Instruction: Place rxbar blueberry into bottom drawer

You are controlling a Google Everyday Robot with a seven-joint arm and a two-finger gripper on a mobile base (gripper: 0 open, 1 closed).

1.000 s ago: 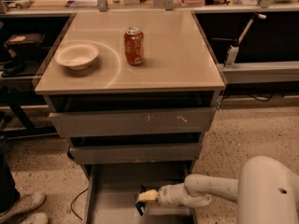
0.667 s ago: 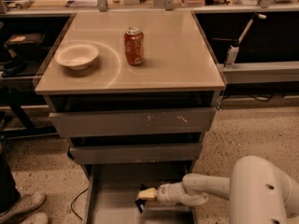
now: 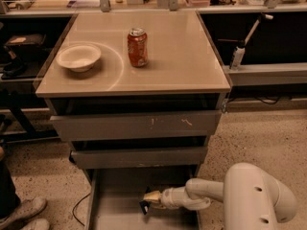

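Note:
The bottom drawer [image 3: 117, 213] is pulled open at the foot of the grey cabinet, showing its plain grey floor. My gripper [image 3: 150, 197] reaches in from the right and hovers low over the middle of the drawer floor. It is shut on the rxbar blueberry [image 3: 143, 206], a small dark navy bar that sticks out below and left of the fingertips, just above the floor. The white arm [image 3: 259, 195] bends in at the lower right.
An orange-red soda can [image 3: 137, 47] and a white bowl [image 3: 78, 57] stand on the cabinet top. The two upper drawers [image 3: 136, 126] are slightly ajar. A person's shoes [image 3: 21, 214] are at the lower left. A cable [image 3: 79, 201] lies on the floor beside the drawer.
The arm's elbow has shifted left, and the gripper with the bar has moved slightly further back over the drawer floor.

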